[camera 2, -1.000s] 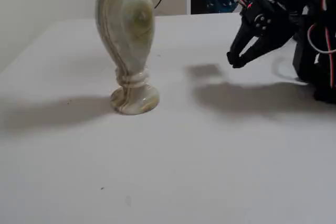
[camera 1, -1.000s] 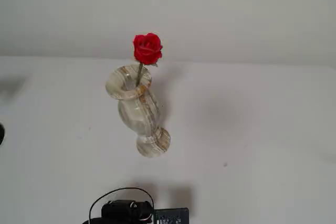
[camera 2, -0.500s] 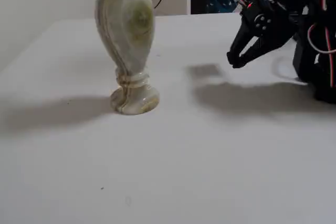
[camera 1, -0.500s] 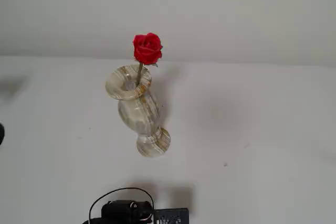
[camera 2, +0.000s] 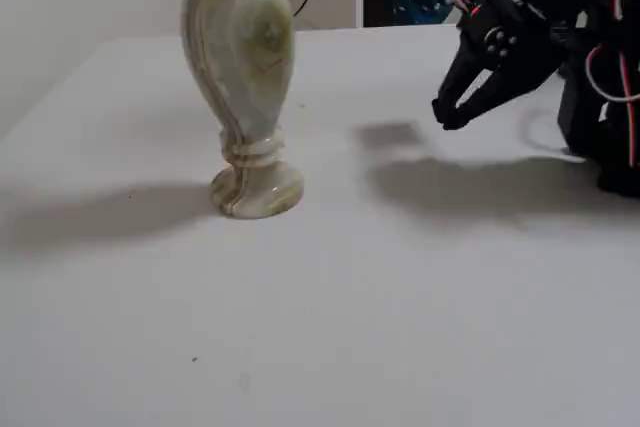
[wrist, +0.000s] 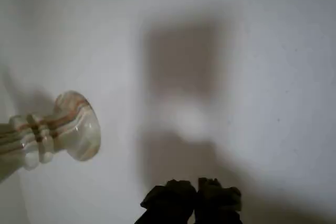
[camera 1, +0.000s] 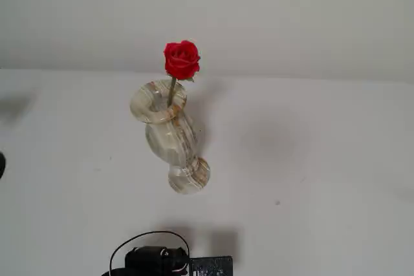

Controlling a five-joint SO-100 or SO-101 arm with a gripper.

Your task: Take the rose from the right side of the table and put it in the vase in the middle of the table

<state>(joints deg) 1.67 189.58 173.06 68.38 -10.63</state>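
Right of the marbled cream stone vase (camera 2: 241,77) holding the red artificial rose (camera 1: 182,59), the nearly closed, empty tool (camera 2: 449,115) should retreat without brushing either.

Vase (camera 2: 240,57): glossy, polished marbled stone look, cream with brown-green streaks; rose (camera 1: 182,59): matt, cloth-like red bloom on a thin dull stem; table (camera 2: 400,297): smooth matt white top; gripper (camera 2: 449,115): matt black plastic.

We note the marbled cream stone vase (camera 2: 240,87) loses its flared rim past the top edge in a fixed view; the wrist view is blurred and crops its body. The thin grey-green rose stem (camera 1: 171,90) disappears inside it.
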